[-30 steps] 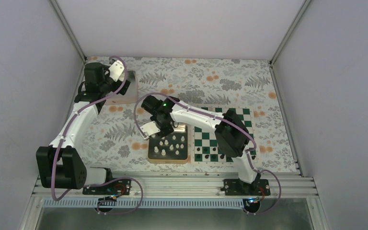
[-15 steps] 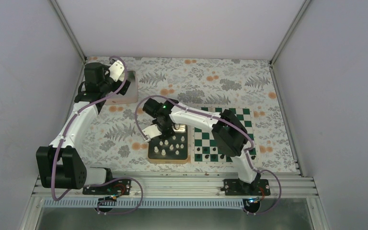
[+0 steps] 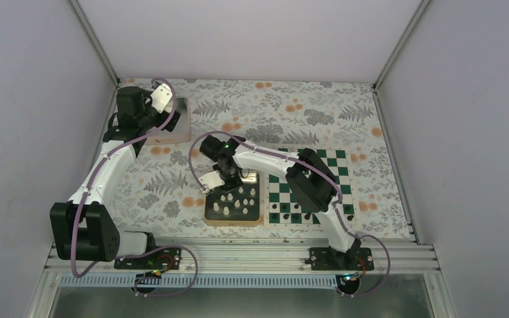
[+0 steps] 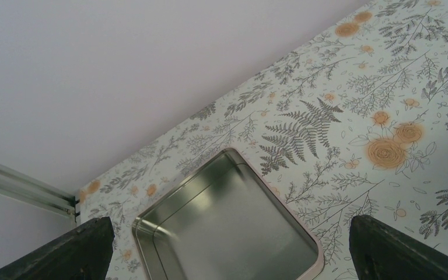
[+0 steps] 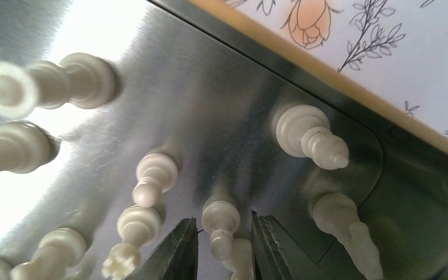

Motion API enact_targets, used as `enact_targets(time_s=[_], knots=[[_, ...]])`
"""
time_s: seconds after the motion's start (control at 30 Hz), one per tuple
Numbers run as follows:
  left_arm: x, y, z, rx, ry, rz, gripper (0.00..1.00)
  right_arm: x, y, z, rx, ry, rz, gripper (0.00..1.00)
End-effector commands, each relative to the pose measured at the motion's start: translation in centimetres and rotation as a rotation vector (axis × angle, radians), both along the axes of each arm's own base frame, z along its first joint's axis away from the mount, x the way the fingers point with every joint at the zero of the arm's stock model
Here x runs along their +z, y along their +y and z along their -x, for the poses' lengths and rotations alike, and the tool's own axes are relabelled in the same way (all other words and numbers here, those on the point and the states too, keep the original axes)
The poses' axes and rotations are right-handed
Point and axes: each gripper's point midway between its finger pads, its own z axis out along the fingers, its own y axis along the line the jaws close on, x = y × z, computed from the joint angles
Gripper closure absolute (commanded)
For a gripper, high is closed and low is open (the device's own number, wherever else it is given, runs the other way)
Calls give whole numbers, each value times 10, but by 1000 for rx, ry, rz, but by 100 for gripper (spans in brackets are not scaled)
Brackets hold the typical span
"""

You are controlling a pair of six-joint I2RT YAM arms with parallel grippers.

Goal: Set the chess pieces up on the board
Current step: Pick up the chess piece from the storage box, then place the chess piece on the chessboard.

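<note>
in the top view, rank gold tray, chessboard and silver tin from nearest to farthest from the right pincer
1. gold tray, directly under the right pincer.
2. chessboard, just to its right.
3. silver tin, far-left back corner.

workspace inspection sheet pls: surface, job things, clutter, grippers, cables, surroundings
surface: floral-print tablecloth, lying flat
job's things: white chess pieces standing in the gold-rimmed tray; board just right of it
clutter: empty metal tin, far left
grippers: right gripper open, jaws either side of one white piece; left gripper open above the tin
cables: purple cables looped along both arms
surroundings: plain white walls, aluminium frame
</note>
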Motion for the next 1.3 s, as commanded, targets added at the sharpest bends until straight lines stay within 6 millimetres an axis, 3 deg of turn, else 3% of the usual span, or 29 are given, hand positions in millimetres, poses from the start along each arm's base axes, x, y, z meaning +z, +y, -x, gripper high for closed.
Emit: enact_targets(time_s=[0.0,0.2,0.4,0.7,0.83,1.03,1.13,1.27], knots=[[-3,-1,-1,-12,-1,-2,0,-3,3,-7,-22,20,-10,73],[-4,-1,-2,-14,0,-3,0,-5,3,-9,-25,24,-7,80],[-3,-1,-2,-15,0,-1,0,13,9,-3,-18,56,-50,88],[-2,-1,1,-13,0,-1,0,20,7,0,-22,80,-57,96],[1,-1,1,-13,-6,0,0,40,7,-8,-48,73,-93,96],[3,-1,1,-14,-11,2,0,84,-10,-44,-143,30,-152,95],[2,-1,1,-14,-9,1,0,101,-29,-73,-217,-4,-168,95],[2,-1,2,-15,-10,2,0,109,-63,-109,-318,-34,-170,95]])
